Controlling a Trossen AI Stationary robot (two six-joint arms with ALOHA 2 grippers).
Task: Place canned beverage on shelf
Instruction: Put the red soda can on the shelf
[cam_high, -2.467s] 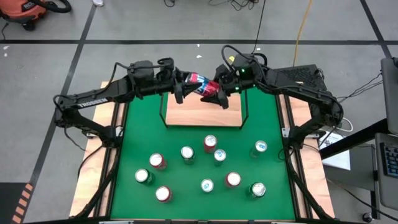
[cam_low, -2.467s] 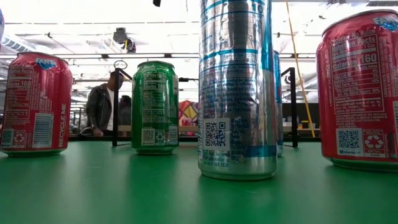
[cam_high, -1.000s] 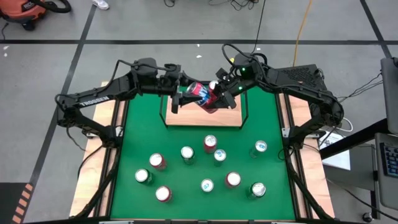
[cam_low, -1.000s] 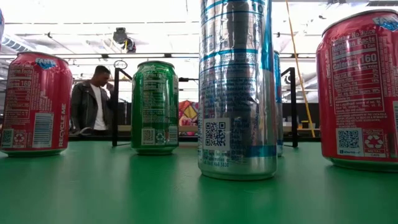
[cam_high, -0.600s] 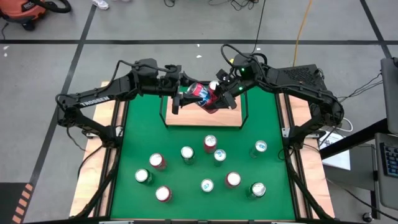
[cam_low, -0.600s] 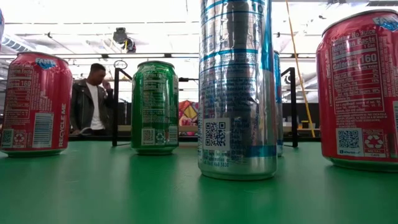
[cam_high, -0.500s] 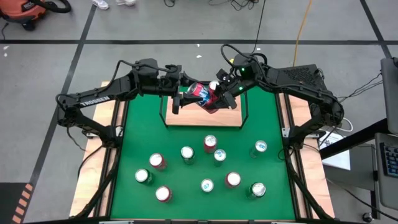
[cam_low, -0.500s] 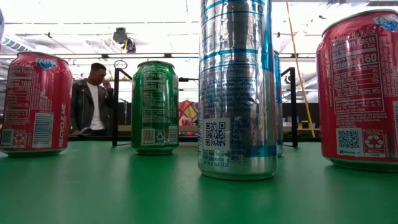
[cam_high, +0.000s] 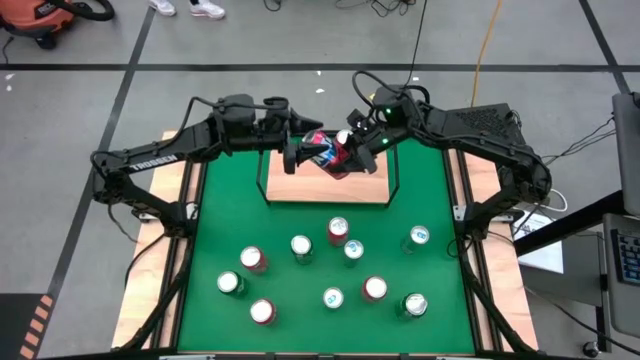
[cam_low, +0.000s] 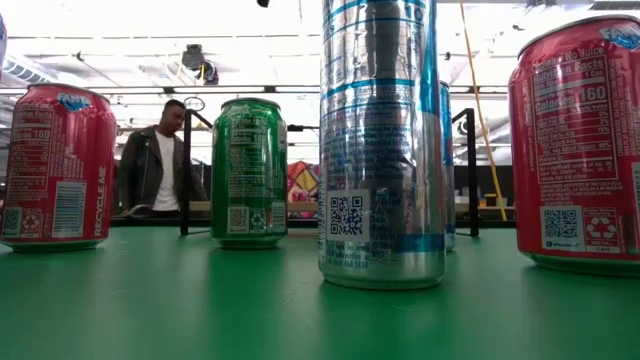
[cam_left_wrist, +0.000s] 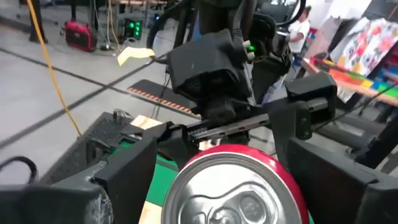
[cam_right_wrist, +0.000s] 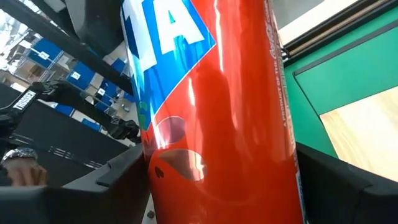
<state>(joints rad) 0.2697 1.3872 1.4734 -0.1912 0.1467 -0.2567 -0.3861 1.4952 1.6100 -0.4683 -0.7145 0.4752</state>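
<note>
- The desk carries a green mat that covers most of its top.
- Two dark arms reach in from either side and meet over the far end of the mat, above the shelf.
- The shelf is a light wooden board with thin black rails. It stands on the mat at the far end and a red can stands at the back of its board.
- A person in a dark jacket stands in the room beyond the desk, seen in the low view.
- Loose cans stand upright on the near half of the mat, red, green and silver ones mixed, well apart from the shelf.
- In the low view a tall silver and blue one stands nearest, with a green one behind it.
- The can is red with a blue patch. It hangs tilted in the air over the shelf's back part, between the two tools, and does not touch the board.
- The right tool is clenched on the can's body; its wrist view shows the red side filling the space between the dark fingers.
- The left tool sits at the can's top end, and its wrist view looks straight at the silver lid.
- The left tool has released the can.
</note>
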